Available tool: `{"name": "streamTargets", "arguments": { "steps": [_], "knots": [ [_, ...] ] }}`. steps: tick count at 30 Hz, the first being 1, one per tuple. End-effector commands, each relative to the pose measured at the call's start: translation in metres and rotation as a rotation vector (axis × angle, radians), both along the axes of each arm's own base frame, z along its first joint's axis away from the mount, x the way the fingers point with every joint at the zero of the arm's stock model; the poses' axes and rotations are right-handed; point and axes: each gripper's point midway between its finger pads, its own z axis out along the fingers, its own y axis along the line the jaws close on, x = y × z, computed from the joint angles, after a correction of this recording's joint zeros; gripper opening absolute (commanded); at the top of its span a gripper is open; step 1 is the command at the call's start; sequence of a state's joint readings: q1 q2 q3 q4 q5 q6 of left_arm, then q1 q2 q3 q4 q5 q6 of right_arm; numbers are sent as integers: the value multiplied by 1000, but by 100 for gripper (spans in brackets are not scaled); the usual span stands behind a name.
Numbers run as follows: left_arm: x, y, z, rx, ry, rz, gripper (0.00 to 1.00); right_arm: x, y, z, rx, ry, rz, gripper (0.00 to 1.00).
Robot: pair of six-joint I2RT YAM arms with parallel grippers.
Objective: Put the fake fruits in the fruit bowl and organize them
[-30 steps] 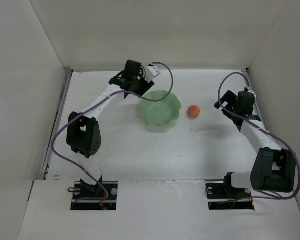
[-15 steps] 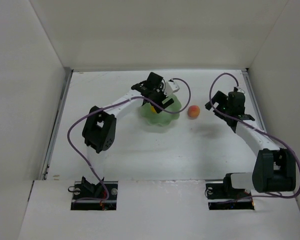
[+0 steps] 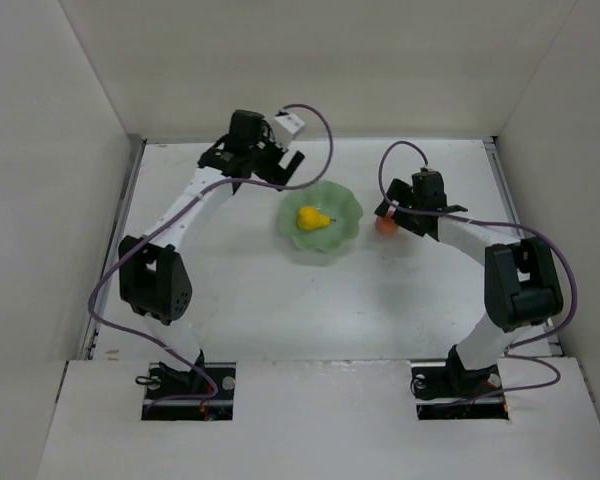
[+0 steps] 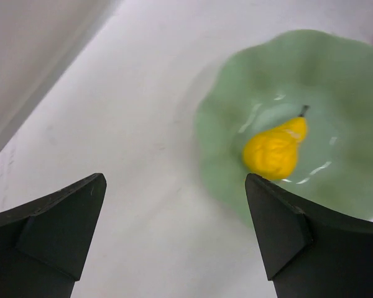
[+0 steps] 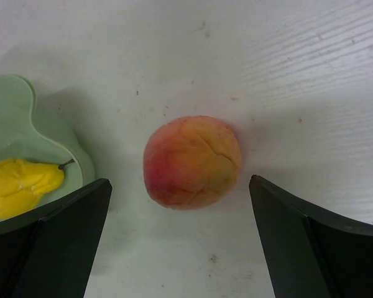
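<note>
The yellow pear lies on its side in the middle of the mint-green fruit bowl, stem pointing right. In the left wrist view the pear rests in the bowl, ahead and to the right of my left gripper, which is open and empty. From above, the left gripper hovers just behind the bowl's far-left rim. The orange-red peach sits on the table right of the bowl. My right gripper is open, its fingers either side of the peach, not touching it.
White walls close in the table on the left, back and right. A metal strip runs along the left edge. The right arm's purple cable loops above the peach.
My left gripper opened, let the pear go into the bowl, and drew back toward the far left. The right arm swung left until its open fingers flanked the peach.
</note>
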State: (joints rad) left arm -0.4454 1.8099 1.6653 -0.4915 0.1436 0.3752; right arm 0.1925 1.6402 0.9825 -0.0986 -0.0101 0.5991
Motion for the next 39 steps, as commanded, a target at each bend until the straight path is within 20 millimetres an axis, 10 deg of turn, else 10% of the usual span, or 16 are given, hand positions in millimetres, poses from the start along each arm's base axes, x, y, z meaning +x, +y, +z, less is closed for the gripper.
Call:
{"name": "streamTargets", "arguments": {
  "steps": [1, 8, 18, 21, 26, 35, 39],
  "knots": [
    [7, 62, 28, -55, -30, 147, 98, 22, 5, 11, -4, -39, -15, 100],
    [8, 168, 7, -66, 10, 384, 98, 21, 10, -10, -32, 57, -1, 90],
    [-18, 232, -24, -114, 61, 540, 98, 20, 1, 4, -98, 35, -4, 16],
    [-24, 244, -30, -144, 66, 572, 98, 29, -5, 53, -162, -88, -19, 16],
    [-28, 254, -38, -163, 75, 600, 98, 32, 56, 126, -223, -300, 120, 15],
    [-29, 249, -30, -166, 56, 586, 99, 30, 140, 81, -143, -197, 303, 19],
    [-31, 249, -29, -176, 56, 581, 99, 29, 149, 81, -140, -198, 328, 52]
  ]
}}
